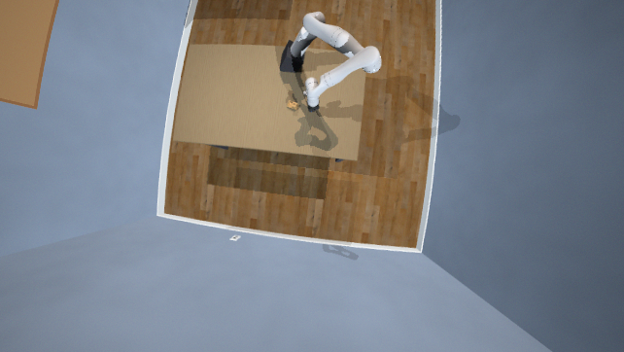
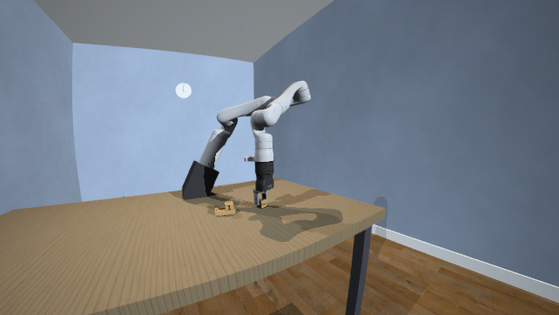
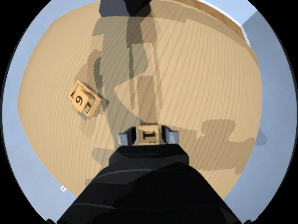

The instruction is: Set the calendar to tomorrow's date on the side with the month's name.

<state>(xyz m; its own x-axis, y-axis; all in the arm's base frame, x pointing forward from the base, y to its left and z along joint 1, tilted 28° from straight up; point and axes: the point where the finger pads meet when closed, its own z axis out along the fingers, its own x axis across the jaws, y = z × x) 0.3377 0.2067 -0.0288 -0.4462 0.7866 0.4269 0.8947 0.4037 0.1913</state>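
One cube (image 2: 264, 204) (image 3: 149, 134) stands on the table between the fingertips, away from the tray. Its upper face in the wrist view shows a dark 1, turned sideways. My gripper (image 2: 260, 200) (image 3: 148, 132) points down and is open around this cube, with a gap beside it at each finger. The small wooden tray (image 2: 222, 212) lies on the table to the left of the gripper. The other cube (image 2: 229, 205) (image 3: 81, 101) sits at the tray; a face with a 6 or 9 shows in the wrist view. The month's name cannot be read.
The arm's dark base (image 1: 291, 58) (image 2: 199, 180) stands at the back of the table (image 1: 228, 97) (image 2: 131, 244). The table's right edge lies beyond the gripper. Arm shadows fall across the table around the gripper and the tray.
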